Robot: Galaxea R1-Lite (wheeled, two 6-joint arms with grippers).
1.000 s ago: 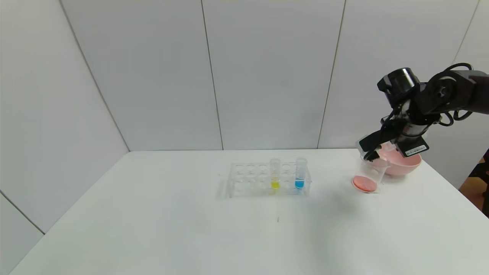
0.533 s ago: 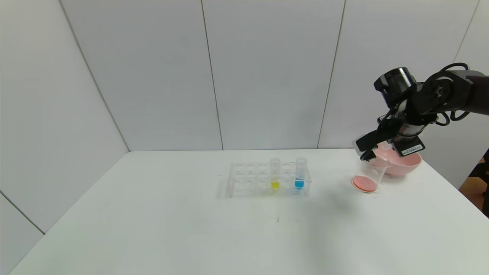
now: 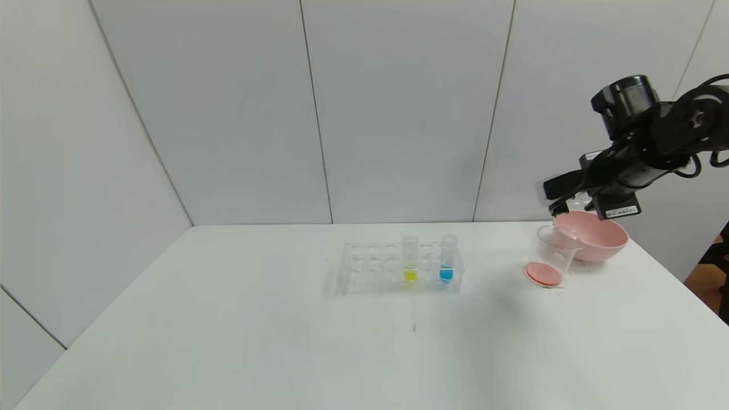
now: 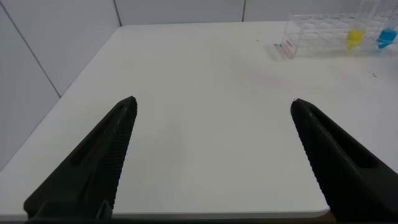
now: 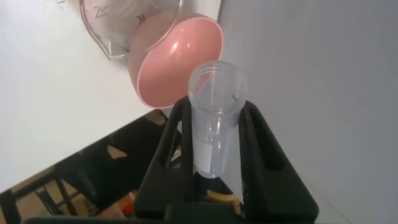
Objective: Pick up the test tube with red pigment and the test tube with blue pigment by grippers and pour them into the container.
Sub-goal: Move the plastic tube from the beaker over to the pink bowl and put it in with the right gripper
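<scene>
My right gripper (image 3: 557, 198) hangs above the pink bowl's (image 3: 598, 239) near rim, shut on a clear test tube (image 5: 214, 118). No red liquid shows in that tube. It is tilted about halfway between upright and level. The container (image 3: 551, 256), a clear beaker, stands in front of the bowl with red liquid (image 3: 544, 274) in its bottom. The test tube with blue pigment (image 3: 447, 262) stands upright in the rack (image 3: 370, 267). My left gripper (image 4: 212, 102) is open over the table's near left part, far from the rack, holding nothing.
A tube with yellow liquid (image 3: 410, 263) stands in the rack two holes to the left of the blue one. The wall is close behind the bowl. The table's right edge (image 3: 672, 273) runs just beyond the bowl.
My right gripper has lifted a little, staying near the beaker and the bowl. The tube in it has swung closer to level.
</scene>
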